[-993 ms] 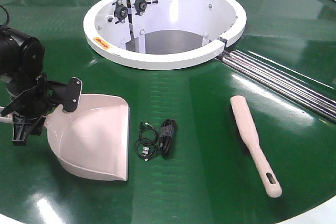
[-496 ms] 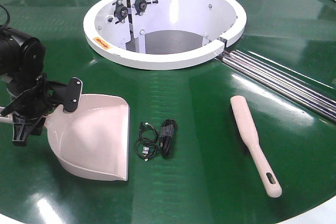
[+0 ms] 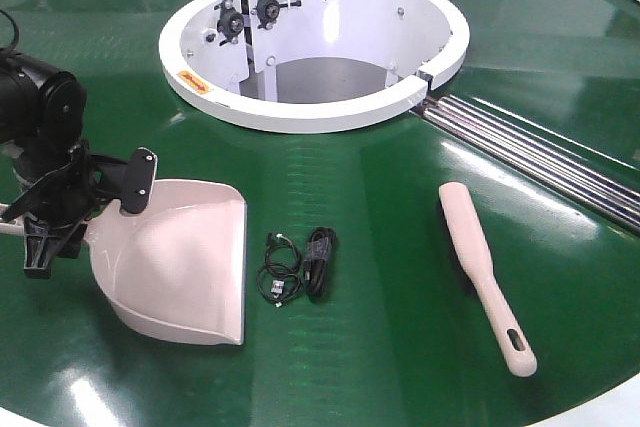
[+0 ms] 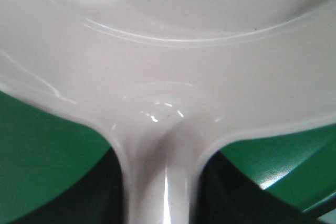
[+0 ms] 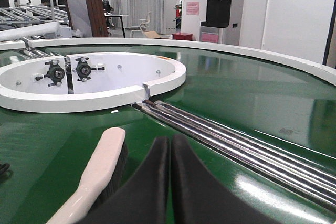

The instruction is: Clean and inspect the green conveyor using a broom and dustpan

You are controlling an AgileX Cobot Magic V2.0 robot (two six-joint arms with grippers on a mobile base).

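Pink-beige plastic fills the left wrist view. The left gripper (image 3: pixel 80 215) sits over the neck of the wide, scoop-shaped plastic dustpan (image 3: pixel 180 262). Its dark fingers (image 4: pixel 89 203) press against both sides of the straight handle, and the pan lies on the glossy dark green conveyor (image 3: pixel 400 347). A small bundle of black cables (image 3: pixel 300 265) lies just off the pan's mouth. The narrow, paddle-shaped pink-beige broom (image 3: pixel 485 267) lies well apart to the right, its long axis running head-away with the slotted handle nearest the robot. The right gripper (image 5: pixel 169 142) (jaws shut together, holding nothing) hovers just right of the broom, so that arm is the nearer. It would likely need to open and shift left across the handle.
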